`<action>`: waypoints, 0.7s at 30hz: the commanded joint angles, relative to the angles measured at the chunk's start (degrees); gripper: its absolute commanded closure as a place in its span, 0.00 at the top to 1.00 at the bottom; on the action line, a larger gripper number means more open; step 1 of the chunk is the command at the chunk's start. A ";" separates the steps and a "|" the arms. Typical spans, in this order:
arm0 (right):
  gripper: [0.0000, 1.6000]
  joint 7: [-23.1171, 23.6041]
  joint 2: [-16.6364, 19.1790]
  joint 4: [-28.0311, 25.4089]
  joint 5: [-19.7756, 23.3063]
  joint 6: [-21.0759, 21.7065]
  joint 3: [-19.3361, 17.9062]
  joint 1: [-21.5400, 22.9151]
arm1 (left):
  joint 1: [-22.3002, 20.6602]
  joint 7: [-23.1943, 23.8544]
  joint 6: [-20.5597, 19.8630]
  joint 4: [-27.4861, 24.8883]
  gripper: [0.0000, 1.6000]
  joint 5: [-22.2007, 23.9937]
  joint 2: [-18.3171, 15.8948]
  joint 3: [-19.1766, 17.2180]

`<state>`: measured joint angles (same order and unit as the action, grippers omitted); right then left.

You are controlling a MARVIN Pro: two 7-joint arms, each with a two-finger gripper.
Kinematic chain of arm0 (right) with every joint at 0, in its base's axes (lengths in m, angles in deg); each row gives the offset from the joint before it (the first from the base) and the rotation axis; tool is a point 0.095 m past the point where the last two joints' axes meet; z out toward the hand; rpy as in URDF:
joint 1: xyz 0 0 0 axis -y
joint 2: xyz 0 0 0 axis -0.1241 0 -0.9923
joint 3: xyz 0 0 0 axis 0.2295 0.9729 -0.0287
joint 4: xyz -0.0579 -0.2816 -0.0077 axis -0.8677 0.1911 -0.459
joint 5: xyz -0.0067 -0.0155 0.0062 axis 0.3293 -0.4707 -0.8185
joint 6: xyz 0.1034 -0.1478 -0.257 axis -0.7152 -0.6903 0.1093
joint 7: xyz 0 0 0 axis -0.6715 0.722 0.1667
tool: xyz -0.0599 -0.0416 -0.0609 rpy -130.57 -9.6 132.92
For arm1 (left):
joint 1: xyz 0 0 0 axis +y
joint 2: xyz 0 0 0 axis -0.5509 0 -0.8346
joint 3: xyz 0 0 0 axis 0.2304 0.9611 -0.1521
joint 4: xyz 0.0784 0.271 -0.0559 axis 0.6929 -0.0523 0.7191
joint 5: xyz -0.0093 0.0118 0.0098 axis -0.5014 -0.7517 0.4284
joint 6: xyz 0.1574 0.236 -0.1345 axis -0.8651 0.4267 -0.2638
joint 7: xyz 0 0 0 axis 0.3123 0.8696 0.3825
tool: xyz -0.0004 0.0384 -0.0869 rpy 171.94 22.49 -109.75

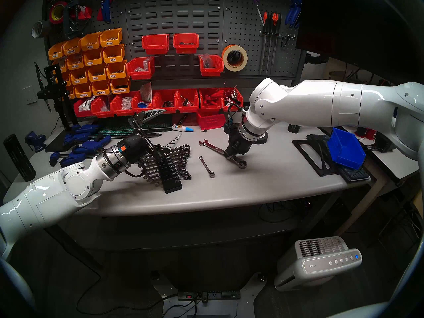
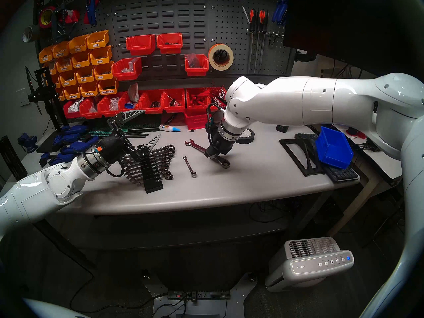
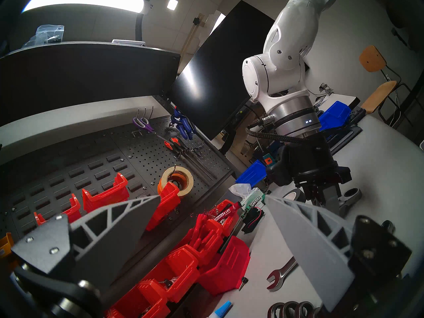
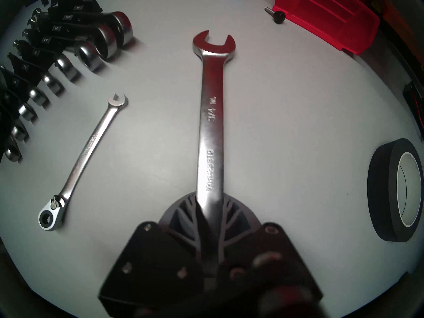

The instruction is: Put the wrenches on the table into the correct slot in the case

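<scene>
Long wrench [image 4: 211,118] flat on grey worktop [image 1: 263,184], shank near ring end pinched between fingers of right tool [image 1: 230,156]. Short wrench [image 1: 206,166] lies loose between it and black case [image 1: 171,170]. Left tool [image 1: 158,129] spread wide above case, holding nothing.
</scene>
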<state>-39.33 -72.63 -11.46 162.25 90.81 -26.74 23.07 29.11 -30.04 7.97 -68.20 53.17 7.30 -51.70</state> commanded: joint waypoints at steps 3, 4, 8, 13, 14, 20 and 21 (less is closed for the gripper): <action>0.00 2.31 1.50 2.89 -1.47 -2.23 -0.55 0.71 | -1.44 -0.28 0.25 -0.28 1.00 0.06 0.07 -1.20; 0.00 3.30 1.62 3.36 -1.39 -2.45 -0.72 0.69 | -1.44 -0.28 0.25 -0.28 1.00 0.06 0.07 -1.20; 0.00 8.70 2.48 6.56 0.52 -3.85 -2.43 -0.23 | -1.41 -0.27 0.22 -0.31 1.00 0.08 0.04 -1.18; 0.00 15.12 2.47 11.15 2.20 -3.67 -3.35 -1.19 | -1.39 -0.27 0.20 -0.32 1.00 0.09 0.01 -1.16; 0.00 14.68 2.48 11.69 2.81 -3.59 -3.67 -1.51 | -1.38 -0.27 0.20 -0.32 1.00 0.10 0.01 -1.15; 0.00 21.23 1.61 17.24 4.06 -3.78 -4.18 -3.28 | -1.38 -0.27 0.19 -0.33 1.00 0.10 0.00 -1.15; 0.00 22.54 1.33 18.41 4.68 -3.55 -4.46 -3.77 | -1.38 -0.27 0.19 -0.33 1.00 0.10 0.00 -1.15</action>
<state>-22.58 -70.79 1.16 164.85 87.88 -28.28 19.65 29.12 -30.04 7.94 -68.20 53.18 7.27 -51.68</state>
